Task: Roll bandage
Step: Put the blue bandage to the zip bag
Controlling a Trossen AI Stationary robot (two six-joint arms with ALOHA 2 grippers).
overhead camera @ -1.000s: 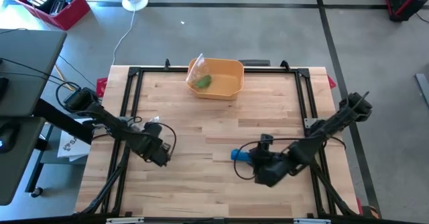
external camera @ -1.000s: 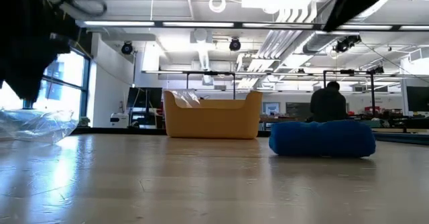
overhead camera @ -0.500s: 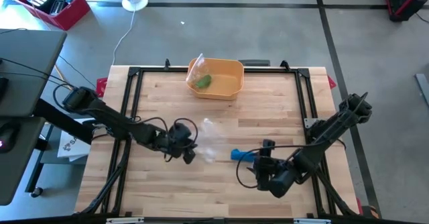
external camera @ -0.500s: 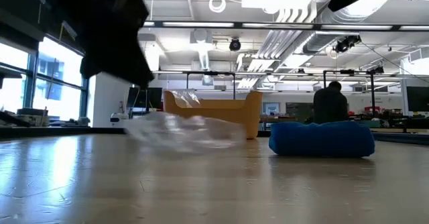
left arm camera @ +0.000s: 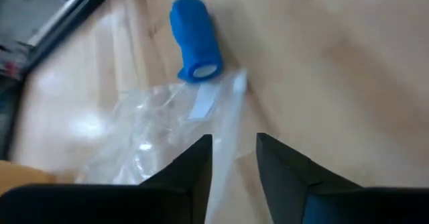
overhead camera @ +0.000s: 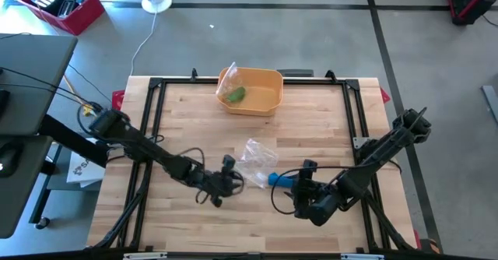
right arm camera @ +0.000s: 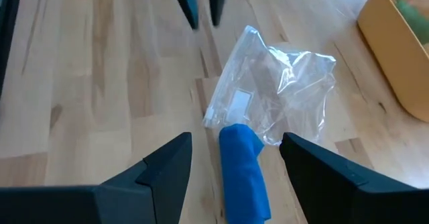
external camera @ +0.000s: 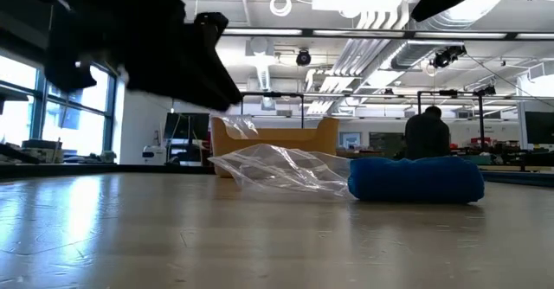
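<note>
1. Now left gripper (overhead camera: 233,179) – fingers slightly parted, empty, beside clear crinkled plastic bag (overhead camera: 255,157).
2. Right gripper (right arm camera: 231,158) spread wide, empty – blue rolled bandage (right arm camera: 242,168) lies below and ahead of its fingers on the table, touching bag.
3. Advice: close squarely mid-roll, avoid pinching bag.

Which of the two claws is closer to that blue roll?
The right gripper: it is above the blue roll, which lies just ahead of its open fingers. The left gripper is farther, beyond the clear plastic bag.

One blue bandage roll (overhead camera: 277,179), two clear plastic bags (overhead camera: 255,157), one yellow bin (overhead camera: 253,90).
</note>
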